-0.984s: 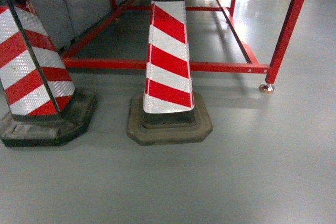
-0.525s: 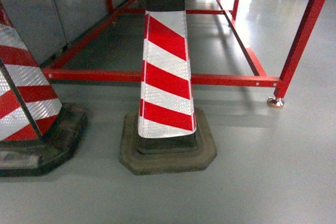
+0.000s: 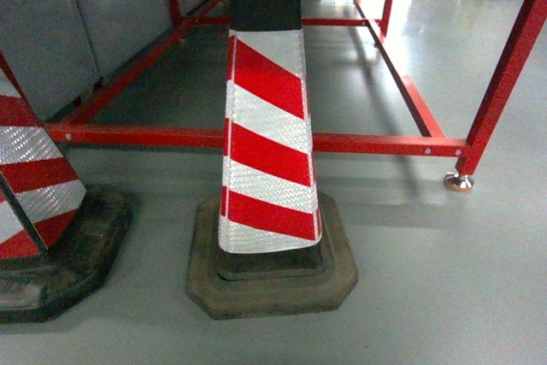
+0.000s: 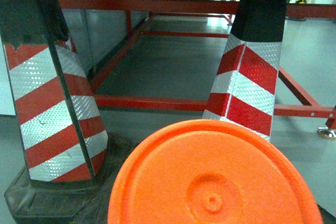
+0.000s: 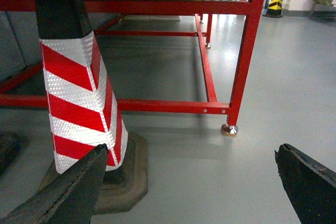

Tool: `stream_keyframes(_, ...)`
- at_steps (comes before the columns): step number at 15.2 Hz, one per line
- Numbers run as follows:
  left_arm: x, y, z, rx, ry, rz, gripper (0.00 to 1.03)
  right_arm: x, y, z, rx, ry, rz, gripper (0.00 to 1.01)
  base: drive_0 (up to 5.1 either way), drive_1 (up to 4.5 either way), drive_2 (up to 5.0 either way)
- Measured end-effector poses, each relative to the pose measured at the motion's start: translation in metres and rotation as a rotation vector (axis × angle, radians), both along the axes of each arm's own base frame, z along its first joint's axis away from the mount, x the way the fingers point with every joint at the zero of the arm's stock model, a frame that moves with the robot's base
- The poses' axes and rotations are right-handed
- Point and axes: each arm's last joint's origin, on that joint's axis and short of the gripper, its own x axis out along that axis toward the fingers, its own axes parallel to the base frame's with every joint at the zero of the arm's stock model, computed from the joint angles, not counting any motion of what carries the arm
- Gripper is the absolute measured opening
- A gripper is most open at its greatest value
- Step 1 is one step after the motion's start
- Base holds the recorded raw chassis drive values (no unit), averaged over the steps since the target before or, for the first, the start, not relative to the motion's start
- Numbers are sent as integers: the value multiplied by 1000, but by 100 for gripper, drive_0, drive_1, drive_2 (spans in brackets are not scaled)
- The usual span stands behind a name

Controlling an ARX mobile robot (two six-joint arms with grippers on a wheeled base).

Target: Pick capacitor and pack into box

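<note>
Compared with one second ago, both cones sit lower and further left in the head view, the red-and-white striped traffic cone (image 3: 267,143) on its dark rubber base now nearer. No pink box appears in any view. Right gripper (image 5: 189,182): black fingers spread wide, empty. Left gripper: most likely holding something; a round orange plastic lid (image 4: 212,179) fills 6 o'clock. Red steel frame (image 3: 256,138) stands behind.

Cone (image 3: 267,143) ahead — open floor (image 3: 444,297) rightward
</note>
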Motion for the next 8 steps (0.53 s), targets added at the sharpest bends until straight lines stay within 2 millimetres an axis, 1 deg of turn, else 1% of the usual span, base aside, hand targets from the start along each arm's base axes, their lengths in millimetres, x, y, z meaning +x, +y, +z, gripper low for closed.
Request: stream_keyframes(8, 0, 0, 0, 1, 1, -2, 43, 0, 0, 0, 0, 1, -2, 98, 0, 0, 0)
